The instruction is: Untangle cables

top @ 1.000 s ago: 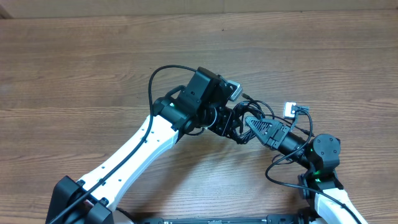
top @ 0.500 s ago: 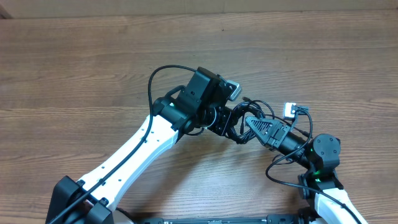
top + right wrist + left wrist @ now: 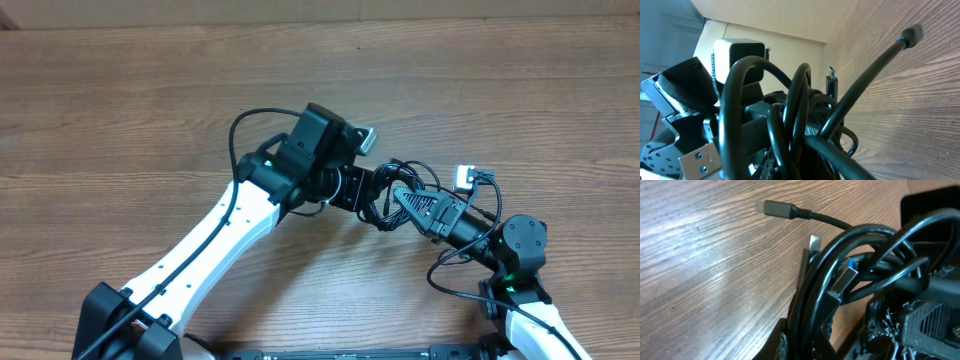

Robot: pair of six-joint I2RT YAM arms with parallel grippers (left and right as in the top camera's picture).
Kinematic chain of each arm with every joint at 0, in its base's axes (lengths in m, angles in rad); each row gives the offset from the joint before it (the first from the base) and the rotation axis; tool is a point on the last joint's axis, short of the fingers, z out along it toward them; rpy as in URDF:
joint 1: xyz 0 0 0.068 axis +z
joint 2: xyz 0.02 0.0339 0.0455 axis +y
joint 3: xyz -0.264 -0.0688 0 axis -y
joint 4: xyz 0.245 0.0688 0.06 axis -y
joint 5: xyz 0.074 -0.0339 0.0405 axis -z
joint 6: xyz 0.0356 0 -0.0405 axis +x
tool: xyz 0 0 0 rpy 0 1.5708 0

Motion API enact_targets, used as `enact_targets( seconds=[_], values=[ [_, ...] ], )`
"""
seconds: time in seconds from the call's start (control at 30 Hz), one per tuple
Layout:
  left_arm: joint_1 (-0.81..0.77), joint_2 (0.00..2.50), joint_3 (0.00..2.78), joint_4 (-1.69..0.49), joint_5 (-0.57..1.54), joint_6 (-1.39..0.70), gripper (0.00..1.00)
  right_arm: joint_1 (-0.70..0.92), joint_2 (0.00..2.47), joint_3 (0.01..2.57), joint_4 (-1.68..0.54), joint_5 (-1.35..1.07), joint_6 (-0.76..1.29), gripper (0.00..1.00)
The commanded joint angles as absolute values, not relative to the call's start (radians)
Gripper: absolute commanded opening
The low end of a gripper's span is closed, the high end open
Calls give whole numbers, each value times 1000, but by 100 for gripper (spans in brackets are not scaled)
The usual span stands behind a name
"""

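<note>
Not much progress on this one tbh. The cables (image 3: pixel 392 188) sit as 1 tight black clump near the middle of the counter (image 3: pixel 150 100), squeezed between the 2 arms, and no cord lies free on its own yet. The left pincer (image 3: pixel 805 340) looks clamped on a fat handful of loops, with the cords running straight down between its fingers in the left wrist view. The right pincer (image 3: pixel 400 197) has its nose buried in the same knot, with its fingers nearly shut. A few ends do poke out: a grey plug (image 3: pixel 777 208) up above the wood and a blue-tipped plug (image 3: pixel 844 277) stuck inside the loops. So basically all the real work is left: every cord needs pulling out of the clump and laying apart.
</note>
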State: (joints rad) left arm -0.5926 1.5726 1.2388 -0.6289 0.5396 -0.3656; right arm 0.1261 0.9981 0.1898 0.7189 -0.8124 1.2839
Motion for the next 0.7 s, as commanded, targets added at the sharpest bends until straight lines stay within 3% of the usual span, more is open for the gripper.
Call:
enact_targets(
  seconds=[0.0, 0.1, 0.2, 0.23, 0.33, 0.37, 0.4, 0.5, 0.67],
  values=[
    [-514, 1551, 1261, -617, 461, -499, 4, 127, 997, 204, 728, -862, 1284, 4],
    [-503, 1551, 1261, -616, 461, -533, 7, 127, 997, 204, 728, -866, 1284, 4],
    [-495, 1551, 1261, -615, 461, -532, 21, 127, 997, 204, 728, -866, 1284, 4],
    [-483, 1551, 1261, -615, 462, -530, 32, 127, 997, 204, 728, -866, 1284, 4],
    [-449, 1551, 1262, -610, 494, -453, 50, 127, 997, 204, 728, -883, 1285, 4],
    [-428, 1551, 1262, -603, 531, -359, 62, 127, 997, 204, 728, -907, 1292, 4],
    [-415, 1551, 1262, -600, 553, -314, 68, 127, 997, 204, 728, -923, 1296, 4],
    [-353, 1549, 1273, -599, 622, -167, 73, 127, 997, 204, 728, -988, 1317, 4],
    [-247, 1548, 1286, -581, 766, -45, 73, 127, 1000, 204, 724, -1074, 1317, 4]
  ],
)
